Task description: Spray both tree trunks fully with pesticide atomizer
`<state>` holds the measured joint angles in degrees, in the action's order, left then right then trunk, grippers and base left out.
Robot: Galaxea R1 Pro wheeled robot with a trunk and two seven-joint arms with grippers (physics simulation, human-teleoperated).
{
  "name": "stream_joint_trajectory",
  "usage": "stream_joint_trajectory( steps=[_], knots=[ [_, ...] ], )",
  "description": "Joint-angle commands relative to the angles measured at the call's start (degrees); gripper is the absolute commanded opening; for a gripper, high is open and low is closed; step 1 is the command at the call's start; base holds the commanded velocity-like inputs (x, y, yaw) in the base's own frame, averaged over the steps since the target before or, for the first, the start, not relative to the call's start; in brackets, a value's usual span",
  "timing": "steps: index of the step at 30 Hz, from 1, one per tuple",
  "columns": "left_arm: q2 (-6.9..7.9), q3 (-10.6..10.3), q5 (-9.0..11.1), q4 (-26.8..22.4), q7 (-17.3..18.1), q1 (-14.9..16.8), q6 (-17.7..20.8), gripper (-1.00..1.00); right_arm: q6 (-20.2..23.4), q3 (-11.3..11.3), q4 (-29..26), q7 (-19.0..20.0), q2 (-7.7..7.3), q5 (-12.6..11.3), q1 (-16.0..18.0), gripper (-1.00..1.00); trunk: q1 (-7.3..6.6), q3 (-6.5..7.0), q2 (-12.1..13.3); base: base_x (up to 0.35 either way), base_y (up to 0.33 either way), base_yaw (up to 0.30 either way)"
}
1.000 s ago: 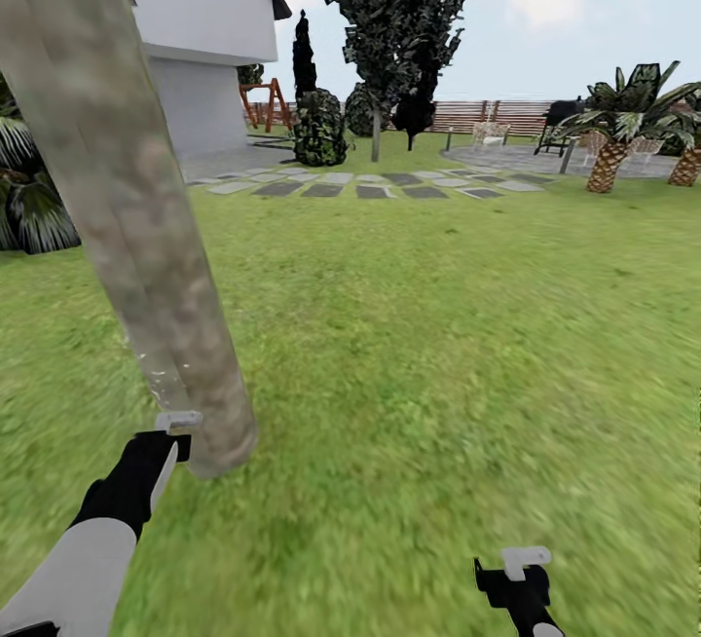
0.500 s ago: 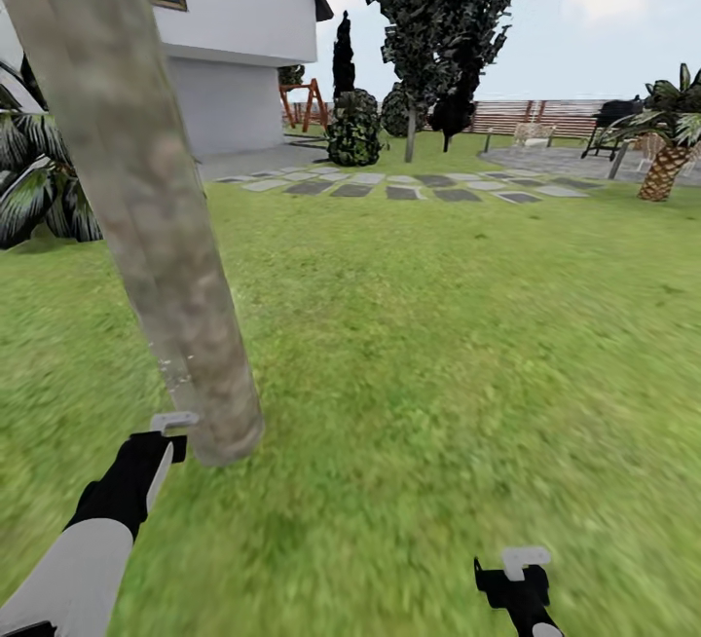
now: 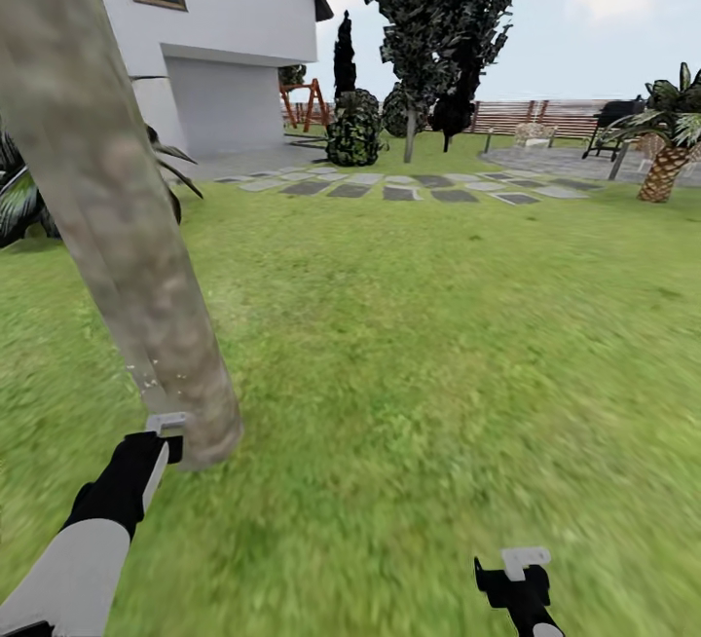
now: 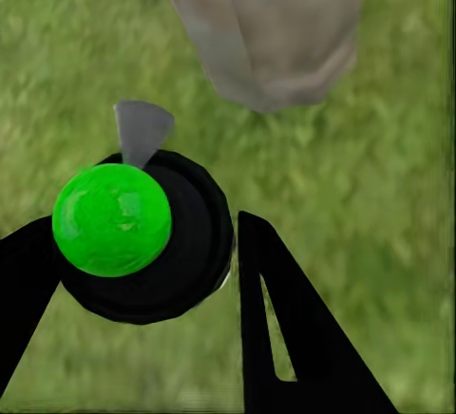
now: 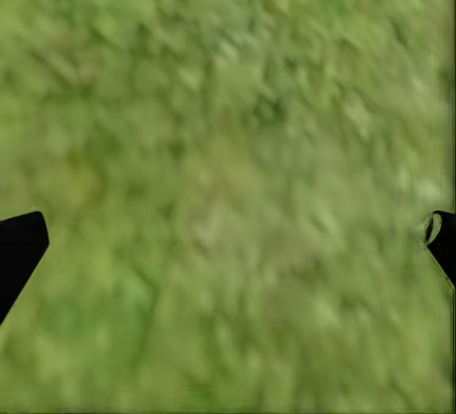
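While view swung right to left: trunk (image 3: 117, 228) now at 10 o'clock, base just beside left gripper (image 3: 166, 421)
bottle (image 4: 142, 234): held between left fingers, near trunk base
right gripper (image 3: 524, 559): 5 o'clock, fingers wide, empty
task: spraying likely underway

bright, even daylight with no hard shadows or glare, the lawn (image 3: 438, 345) smeared soft around both grippers and blurriest in the right wrist view, while distant fence (image 3: 526, 116) stays sharper.
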<state>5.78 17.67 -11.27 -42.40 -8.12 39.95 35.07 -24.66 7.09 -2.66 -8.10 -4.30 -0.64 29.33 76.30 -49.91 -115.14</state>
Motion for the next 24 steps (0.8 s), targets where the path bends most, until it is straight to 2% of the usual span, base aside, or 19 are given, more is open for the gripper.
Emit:
stream_joint_trajectory(
  steps=[1,4,12,15,18,19,20,24],
  knots=[
    [0.03,0.8,-0.3,-0.2,0.3,0.0,0.3,-1.00,-0.1,0.5,0.0,-0.3,-0.01,-0.1,0.0,1.00,0.00,-0.05,0.0,0.126,-0.265,0.187],
    [0.89,2.0,-0.2,-0.9,0.7,0.1,0.4,-1.00,-0.1,0.5,0.0,-0.3,-0.01,-0.1,0.0,1.00,0.00,-0.05,0.0,0.175,-0.238,0.254],
    [1.52,1.3,-0.4,-2.5,0.8,1.2,1.4,-1.00,0.0,0.5,0.0,-0.3,-0.01,-0.1,0.0,1.00,0.00,-0.05,0.0,0.028,-0.029,0.276],
    [3.13,1.2,-0.4,-2.5,0.9,4.2,2.9,-1.00,0.0,0.5,0.0,-0.3,-0.01,-0.1,0.0,1.00,0.00,-0.05,0.0,0.000,0.000,0.277],
    [3.69,1.1,-0.5,-2.3,3.2,5.7,4.0,-1.00,0.0,0.5,0.0,-0.3,-0.01,-0.1,0.0,1.00,0.00,-0.05,0.0,0.000,0.000,0.277],
    [3.76,0.5,-0.8,-2.2,6.6,6.9,4.1,-1.00,0.0,0.5,0.0,-0.3,-0.01,-0.1,0.0,1.00,0.00,-0.05,0.0,0.000,0.000,0.271],
    [3.82,-0.4,-0.9,-2.0,7.9,7.8,4.5,-1.00,0.0,0.5,0.0,-0.3,-0.01,-0.1,0.0,1.00,0.00,-0.05,0.0,0.000,0.000,0.218],
    [4.38,-4.0,-1.0,-1.9,9.4,11.0,9.5,-1.00,0.0,0.5,0.0,-0.3,-0.01,-0.1,0.0,1.00,0.00,-0.05,0.0,0.000,0.000,0.057]
  ],
)
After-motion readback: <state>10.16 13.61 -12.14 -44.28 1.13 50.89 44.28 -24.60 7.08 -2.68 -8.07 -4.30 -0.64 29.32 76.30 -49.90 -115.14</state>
